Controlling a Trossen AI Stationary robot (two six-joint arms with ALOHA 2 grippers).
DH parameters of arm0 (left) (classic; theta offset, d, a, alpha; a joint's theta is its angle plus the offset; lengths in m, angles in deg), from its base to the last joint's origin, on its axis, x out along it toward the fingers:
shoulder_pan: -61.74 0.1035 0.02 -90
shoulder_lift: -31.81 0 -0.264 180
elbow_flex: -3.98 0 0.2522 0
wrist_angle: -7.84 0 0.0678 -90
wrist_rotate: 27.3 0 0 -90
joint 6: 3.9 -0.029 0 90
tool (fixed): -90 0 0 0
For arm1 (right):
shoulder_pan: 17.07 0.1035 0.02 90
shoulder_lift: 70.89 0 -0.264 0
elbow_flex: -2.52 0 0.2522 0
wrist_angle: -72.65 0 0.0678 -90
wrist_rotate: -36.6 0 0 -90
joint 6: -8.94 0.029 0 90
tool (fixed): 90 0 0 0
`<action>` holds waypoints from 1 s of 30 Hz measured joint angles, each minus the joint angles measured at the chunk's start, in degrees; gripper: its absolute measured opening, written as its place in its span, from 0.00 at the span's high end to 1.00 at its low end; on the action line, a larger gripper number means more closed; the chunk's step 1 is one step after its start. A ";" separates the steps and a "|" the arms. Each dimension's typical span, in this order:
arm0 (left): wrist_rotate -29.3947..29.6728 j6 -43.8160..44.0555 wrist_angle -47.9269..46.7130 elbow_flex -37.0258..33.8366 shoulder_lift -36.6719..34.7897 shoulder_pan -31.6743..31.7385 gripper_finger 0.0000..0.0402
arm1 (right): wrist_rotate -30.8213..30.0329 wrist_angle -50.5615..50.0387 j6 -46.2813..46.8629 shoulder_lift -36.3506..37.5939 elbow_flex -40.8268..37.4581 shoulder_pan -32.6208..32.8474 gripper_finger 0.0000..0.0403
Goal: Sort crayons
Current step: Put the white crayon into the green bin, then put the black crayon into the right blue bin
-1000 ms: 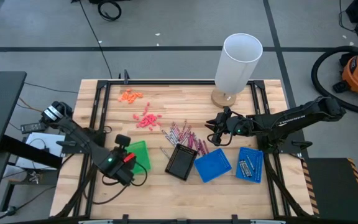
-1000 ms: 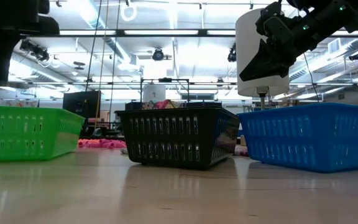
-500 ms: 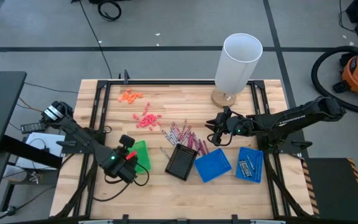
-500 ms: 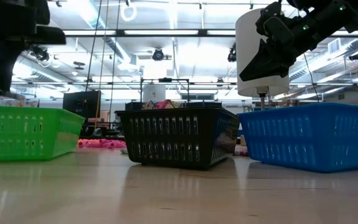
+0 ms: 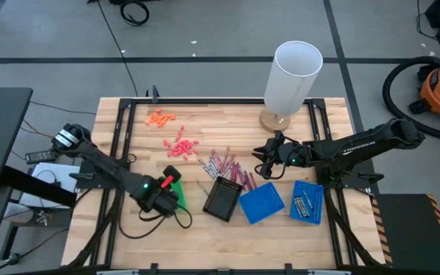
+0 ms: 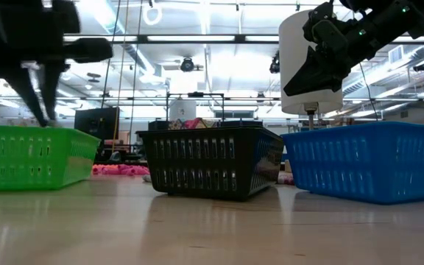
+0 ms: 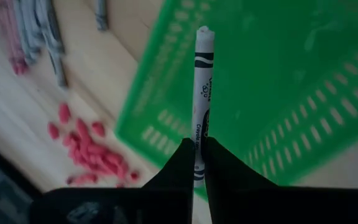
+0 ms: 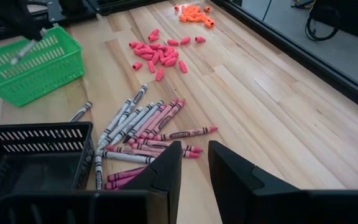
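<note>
1. The left gripper point(image 7: 199, 163) hangs over the green tray point(image 5: 176, 191), fingers clamped on the upper end of a white crayon point(image 7: 201, 99). With so little paper wrapper inside the pinch, the crayon could pivot or slide out.
2. If let go near the tray's rim, the round stick may bounce off the slotted plastic wall and roll across the smooth wooden table point(image 5: 228, 233).
3. The crayons point(image 8: 143, 130) are a loose heap of thin paper-wrapped pink and grey sticks lying at 12 o'clock from the black tray point(image 5: 223, 200).
4. The right gripper point(image 8: 194, 163) waits at 3 o'clock of that heap, fingers apart and empty.
5. Chunky coral bits point(image 8: 159, 55) lie beyond, blunt and matte.
</note>
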State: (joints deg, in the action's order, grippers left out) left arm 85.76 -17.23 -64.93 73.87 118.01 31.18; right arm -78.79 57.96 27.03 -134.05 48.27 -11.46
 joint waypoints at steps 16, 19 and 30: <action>-4.15 -5.54 12.08 -9.80 0.07 4.15 0.83 | 0.00 0.00 -0.02 0.00 0.00 0.00 0.78; -4.15 -5.03 12.27 -9.67 0.07 4.15 0.75 | 0.00 0.01 -0.04 0.00 0.00 0.00 0.78; -0.89 -2.80 4.34 -2.69 0.07 4.15 0.61 | 1.11 0.00 0.15 0.00 0.00 0.00 0.78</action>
State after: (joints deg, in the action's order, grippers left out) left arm 84.88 -20.03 -60.59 71.17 118.07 35.33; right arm -77.67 57.96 27.18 -134.05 48.27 -11.46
